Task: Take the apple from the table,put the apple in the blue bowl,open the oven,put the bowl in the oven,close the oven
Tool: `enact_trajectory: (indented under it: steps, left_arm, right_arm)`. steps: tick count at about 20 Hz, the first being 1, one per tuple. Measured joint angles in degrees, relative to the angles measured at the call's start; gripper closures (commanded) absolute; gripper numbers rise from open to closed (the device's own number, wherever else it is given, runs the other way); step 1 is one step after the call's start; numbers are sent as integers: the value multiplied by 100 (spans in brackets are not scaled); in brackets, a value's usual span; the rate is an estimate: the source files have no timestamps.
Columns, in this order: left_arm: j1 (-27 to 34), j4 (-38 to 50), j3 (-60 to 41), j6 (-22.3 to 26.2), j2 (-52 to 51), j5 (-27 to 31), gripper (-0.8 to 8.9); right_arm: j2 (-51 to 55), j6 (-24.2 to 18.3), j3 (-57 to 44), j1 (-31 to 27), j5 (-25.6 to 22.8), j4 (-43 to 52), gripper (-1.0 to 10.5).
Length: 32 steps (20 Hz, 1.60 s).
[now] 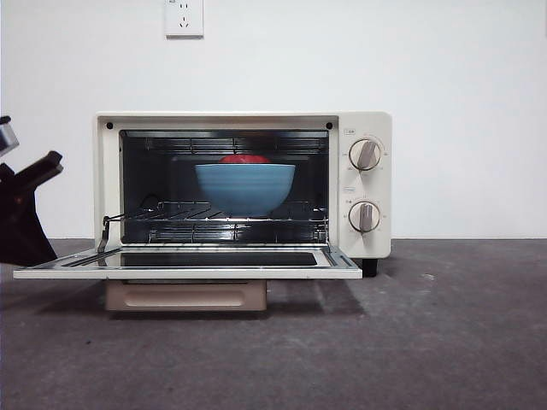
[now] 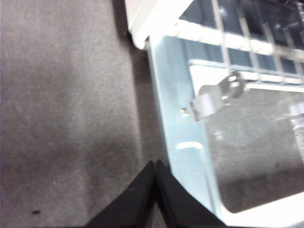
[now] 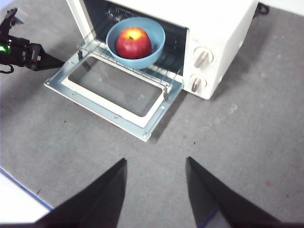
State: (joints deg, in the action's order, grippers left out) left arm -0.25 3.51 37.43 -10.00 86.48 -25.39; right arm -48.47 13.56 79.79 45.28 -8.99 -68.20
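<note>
The cream-white oven (image 1: 367, 128) stands with its door (image 1: 188, 272) folded down flat. Inside, on the wire rack (image 1: 222, 215), sits the blue bowl (image 1: 245, 188) with the red apple (image 1: 245, 159) in it; the right wrist view looks down on the same apple (image 3: 134, 42) and bowl (image 3: 156, 45). My left gripper (image 2: 156, 164) is shut and holds nothing, hovering just beside the door's left edge (image 2: 175, 95). It also shows in the front view as a dark left gripper (image 1: 43, 171). My right gripper (image 3: 156, 161) is open, high above the table in front of the oven.
The dark grey table (image 1: 427, 342) stretches in front and to the right of the oven. Two knobs (image 1: 366, 155) sit on the oven's right panel. A white wall with a socket (image 1: 184, 17) stands behind. The tan handle (image 1: 184, 295) hangs under the lowered door.
</note>
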Motion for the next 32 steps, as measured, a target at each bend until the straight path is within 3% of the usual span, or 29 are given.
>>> enact_trajectory:
  steps: [12, 22, 27, 32]
  left_arm:
    - [96, 188, -4, -87, 391, -933, 808]
    - [343, 1733, 4, -1502, 404, -1958, 807]
    - [282, 2769, 332, -1888, 400, -2081, 807]
    - [284, 2830, 361, -2057, 400, -2050, 807]
  right_arm:
    - [0, 24, 0, 0, -7, 0, 746]
    - [0, 39, 0, 0, -7, 0, 746]
    - [0, 44, 0, 0, -4, -2, 746]
    - [0, 136, 0, 0, -2, 0, 746]
